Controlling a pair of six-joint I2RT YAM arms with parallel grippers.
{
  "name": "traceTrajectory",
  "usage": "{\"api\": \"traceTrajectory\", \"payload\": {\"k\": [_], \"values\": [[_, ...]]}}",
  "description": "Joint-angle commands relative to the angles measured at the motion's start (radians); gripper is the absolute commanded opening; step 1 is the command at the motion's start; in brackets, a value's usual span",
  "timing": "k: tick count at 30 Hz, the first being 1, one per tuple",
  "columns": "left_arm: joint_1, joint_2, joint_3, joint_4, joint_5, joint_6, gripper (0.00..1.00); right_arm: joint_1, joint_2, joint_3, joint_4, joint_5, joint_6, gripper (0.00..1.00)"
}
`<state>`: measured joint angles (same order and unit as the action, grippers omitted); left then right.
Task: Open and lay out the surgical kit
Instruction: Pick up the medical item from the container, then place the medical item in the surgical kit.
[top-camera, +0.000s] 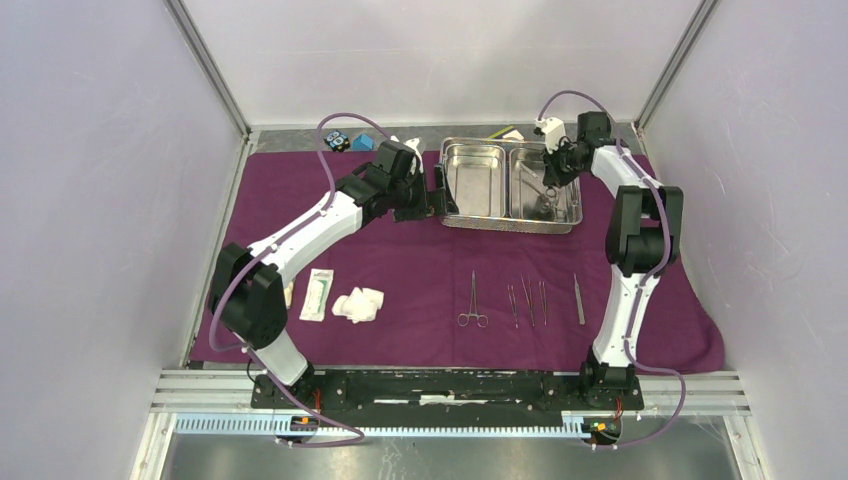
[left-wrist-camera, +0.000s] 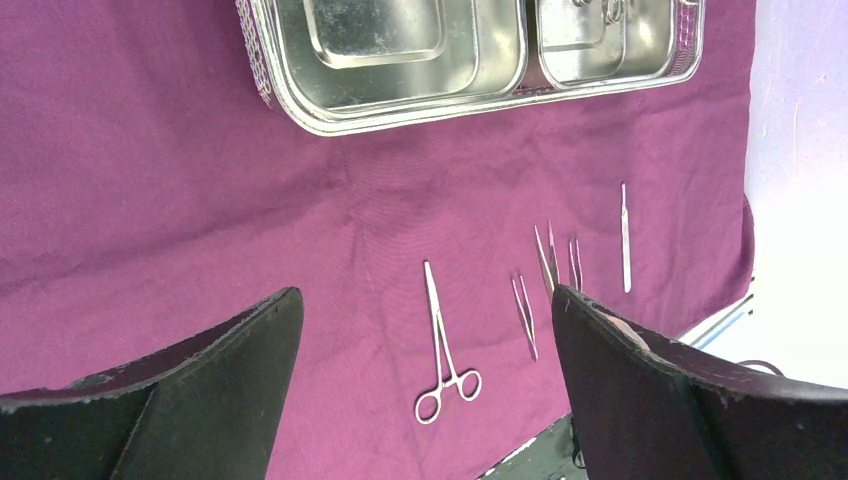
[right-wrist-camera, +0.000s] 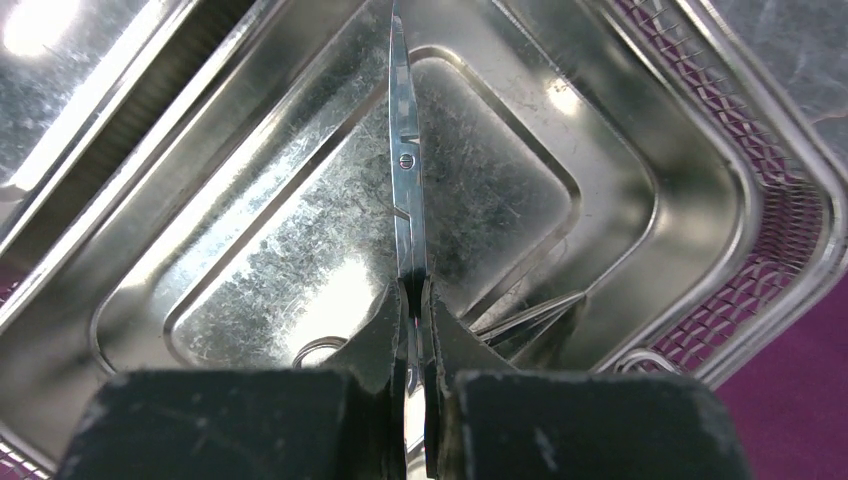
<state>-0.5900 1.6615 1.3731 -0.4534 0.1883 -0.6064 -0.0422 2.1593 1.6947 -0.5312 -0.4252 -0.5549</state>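
Step in hand: working in the steel tray (top-camera: 508, 228); the right arm is setting an instrument down in its right-hand compartment.
Right gripper (right-wrist-camera: 414, 300): fingers pressed together on the shanks of a pair of steel scissors (right-wrist-camera: 404, 150), with the pivot screw and blades reaching out ahead of the fingertips.
Scissors, position: over the floor of the right compartment; I cannot tell whether they are lifted off it or lying on it.
Also in that compartment: a ring handle and slim shanks show beside the fingers, so I judge there is at least one more piece in there.
Left gripper (top-camera: 432, 196): fingers wide apart and holding nothing, just beside the tray's left end.
Cloth wrap (top-camera: 420, 265): spread flat under everything.
Already laid out: the flat white packet (top-camera: 317, 294) and gauze wad (top-camera: 359, 304) on the near left; the ring-handled clamp (top-camera: 473, 300), three slim instruments (top-camera: 527, 300) and a scalpel handle (top-camera: 578, 298) in a row on the near right.
Next move calls for: setting the scissors down in the right compartment, then opening the fingers to let them go.
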Motion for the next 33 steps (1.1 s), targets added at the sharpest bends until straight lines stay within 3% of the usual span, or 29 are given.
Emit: {"api": "traceTrajectory", "payload": {"k": [1, 18, 25, 33], "values": [[0.011, -0.032, 0.002, 0.039, 0.019, -0.032, 1.0, -0.004, -0.081, 0.012, 0.028, -0.01, 0.029, 0.0], [0.018, 0.011, 0.078, 0.054, 0.034, -0.003, 1.0, 0.05, -0.314, -0.152, 0.139, -0.068, 0.145, 0.0], [0.019, 0.035, 0.066, 0.257, 0.102, 0.051, 1.0, 0.145, -0.437, -0.273, 0.227, -0.11, 0.212, 0.0], [0.018, 0.116, 0.069, 0.384, 0.164, 0.004, 0.93, 0.243, -0.521, -0.371, 0.308, -0.174, 0.308, 0.0]]}}
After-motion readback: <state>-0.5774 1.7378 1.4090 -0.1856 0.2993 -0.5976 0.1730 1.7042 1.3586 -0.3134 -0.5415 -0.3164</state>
